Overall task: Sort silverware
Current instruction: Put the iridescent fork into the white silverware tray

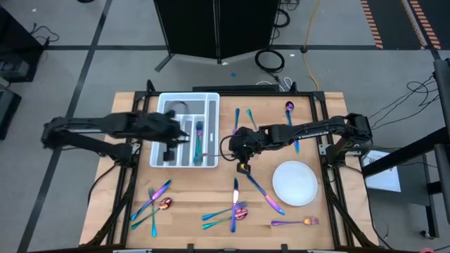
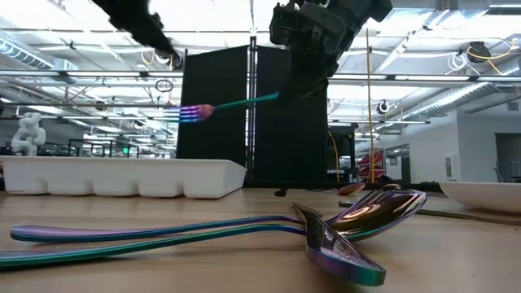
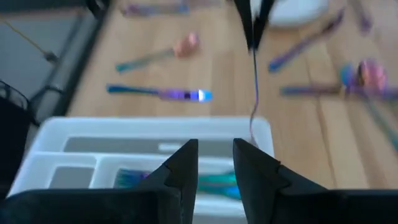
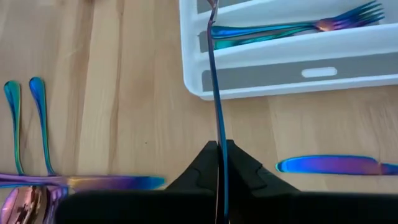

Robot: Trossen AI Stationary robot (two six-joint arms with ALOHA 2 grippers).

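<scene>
Right gripper [image 4: 221, 163] clenched on slim iridescent rainbow-metal fork [image 2: 232, 104], lifted, tines over white divided plastic tray [image 1: 209, 97]. Left gripper [image 3: 216, 163] above tray, fingers parted, empty.

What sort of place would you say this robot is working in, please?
Probably a robotics lab or workshop hall: exposed ceiling beams with strip lights, a white robot figure in the background, and loose cables on the grey floor.

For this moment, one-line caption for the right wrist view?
Right gripper pinches a slim iridescent metal fork by its handle, its head at the white divided plastic tray already holding forks.
</scene>
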